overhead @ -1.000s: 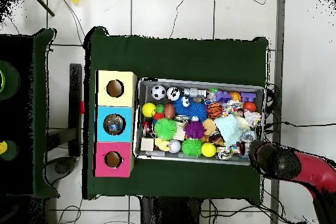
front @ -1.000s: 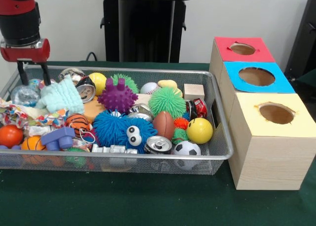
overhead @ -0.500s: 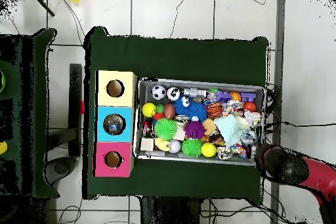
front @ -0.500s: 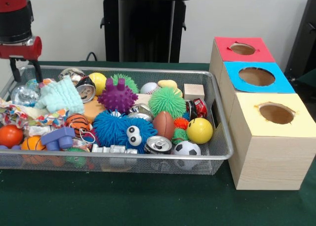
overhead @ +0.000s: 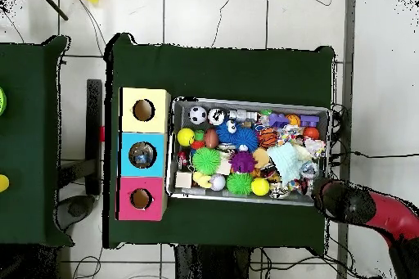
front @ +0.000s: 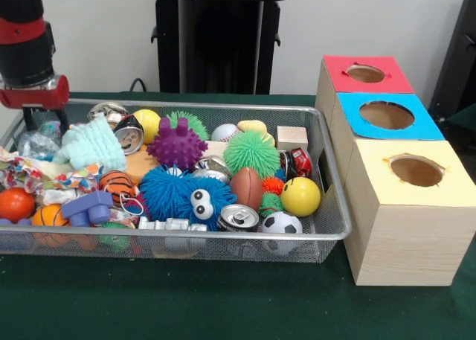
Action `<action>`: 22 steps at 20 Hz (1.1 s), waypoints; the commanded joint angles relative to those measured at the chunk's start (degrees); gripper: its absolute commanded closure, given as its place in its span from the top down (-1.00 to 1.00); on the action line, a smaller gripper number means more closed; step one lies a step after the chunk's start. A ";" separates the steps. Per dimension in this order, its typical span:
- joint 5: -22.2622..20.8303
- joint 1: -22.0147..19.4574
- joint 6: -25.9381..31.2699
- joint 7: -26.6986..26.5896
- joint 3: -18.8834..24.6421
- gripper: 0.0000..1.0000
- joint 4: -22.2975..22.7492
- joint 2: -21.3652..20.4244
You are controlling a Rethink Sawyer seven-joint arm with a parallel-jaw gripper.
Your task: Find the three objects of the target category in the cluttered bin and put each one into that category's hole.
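Now | my pincer (front: 45, 121) sits straight over a clear bottle (front: 36, 143) in bin (front: 223, 237) far corner | grip state: can't tell | hole (front: 365, 74) far opposite end

No legible text, brand, number or sign on any item, cans (front: 239, 217) unreadable, box faces (front: 385, 114) plain coloured, bin (front: 336, 219) unmarked
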 commanded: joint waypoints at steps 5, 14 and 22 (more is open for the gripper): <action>-6.82 1.13 -3.10 -12.70 4.00 1.00 -7.06 10.08; -7.83 0.17 -5.74 -10.53 4.67 -1.00 -6.08 9.64; -8.19 0.84 -5.94 -8.51 4.50 -1.00 -5.27 8.29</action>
